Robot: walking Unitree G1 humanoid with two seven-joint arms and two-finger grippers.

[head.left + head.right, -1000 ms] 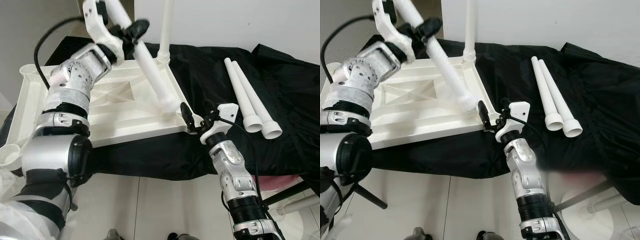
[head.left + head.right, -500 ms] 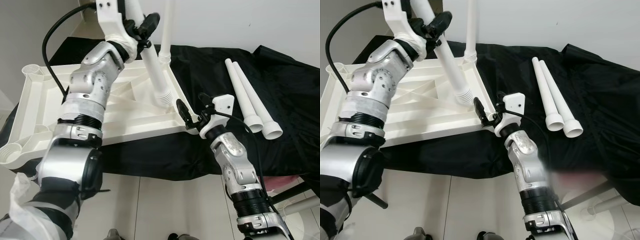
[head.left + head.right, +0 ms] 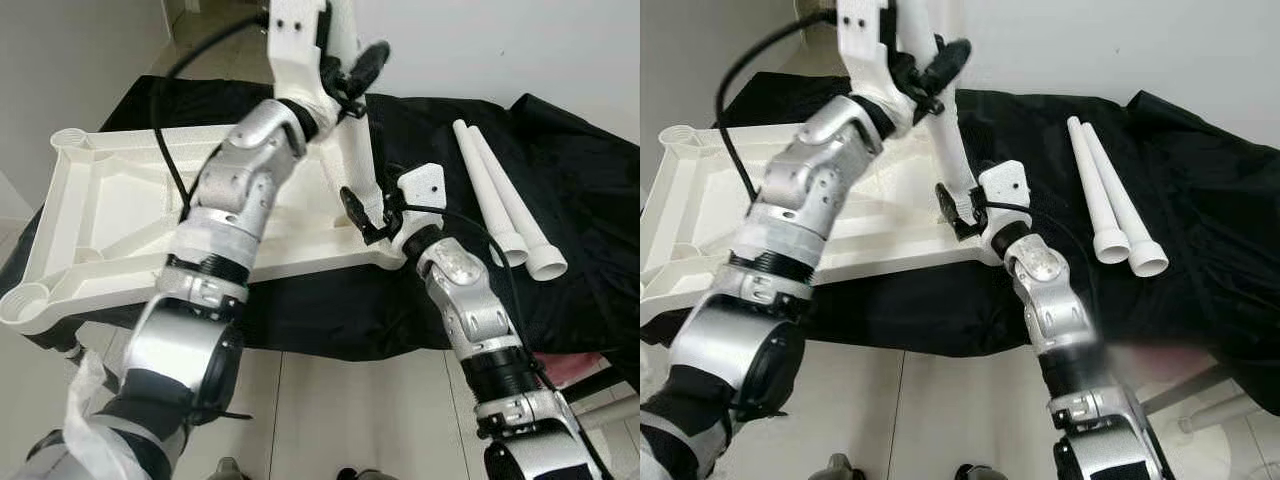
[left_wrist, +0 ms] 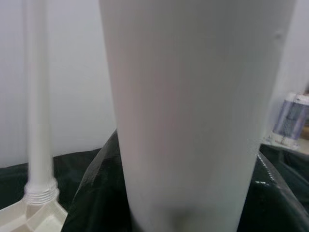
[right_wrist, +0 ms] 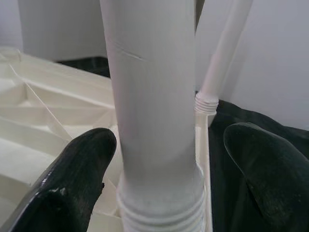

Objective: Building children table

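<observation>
Left gripper [image 3: 352, 75] clamps leg [image 3: 955, 160] upright at tabletop [image 3: 120, 215] corner; right gripper [image 5: 164, 159] open around its base.

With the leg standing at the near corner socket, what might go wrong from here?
1. The left gripper clamps the white plastic table leg high up, so a slight tilt may cross-thread it in the socket of the upturned white plastic tabletop.
2. The right gripper has open fingers either side of the leg's threaded base; closing off-centre could nudge it askew.
3. The tabletop lies on loose black cloth and may slide.
</observation>
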